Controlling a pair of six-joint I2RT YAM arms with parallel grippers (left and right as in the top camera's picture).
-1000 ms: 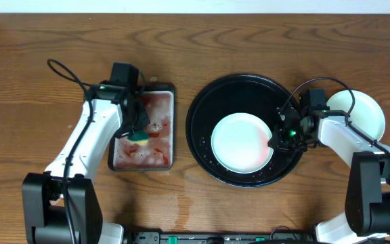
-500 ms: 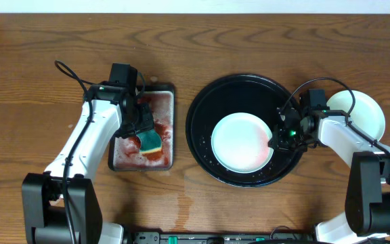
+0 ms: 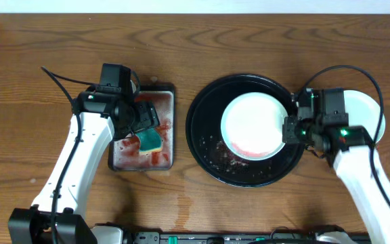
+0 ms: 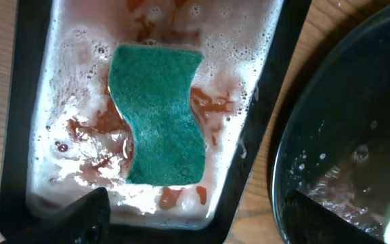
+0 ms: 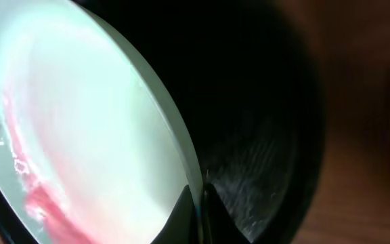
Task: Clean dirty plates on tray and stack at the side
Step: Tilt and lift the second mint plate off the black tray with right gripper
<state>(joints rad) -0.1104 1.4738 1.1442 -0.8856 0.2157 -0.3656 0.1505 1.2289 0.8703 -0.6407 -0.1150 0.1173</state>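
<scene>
A pale plate (image 3: pixel 249 125) with a red smear along its lower edge is tilted above the round black tray (image 3: pixel 205 159). My right gripper (image 3: pixel 286 129) is shut on its right rim. The right wrist view shows the plate (image 5: pixel 80 115) up close, with the gripper (image 5: pixel 198 213) pinching its edge over the tray (image 5: pixel 263 129). My left gripper (image 3: pixel 147 124) hangs open over the suds dish, just above a green sponge (image 3: pixel 152 140) lying loose in it. In the left wrist view the sponge (image 4: pixel 160 115) lies flat beyond the open gripper (image 4: pixel 195 224).
The rectangular black-rimmed dish (image 3: pixel 173 156) holds red-stained suds, left of the tray. Another pale plate (image 3: pixel 372 112) rests on the wood tabletop at the right, partly under my right arm. Wet specks lie on the tray floor (image 3: pixel 219 152).
My left gripper opened and dropped the sponge into the dish. My right gripper lifted the plate by its rim and carried it up and to the right over the tray.
</scene>
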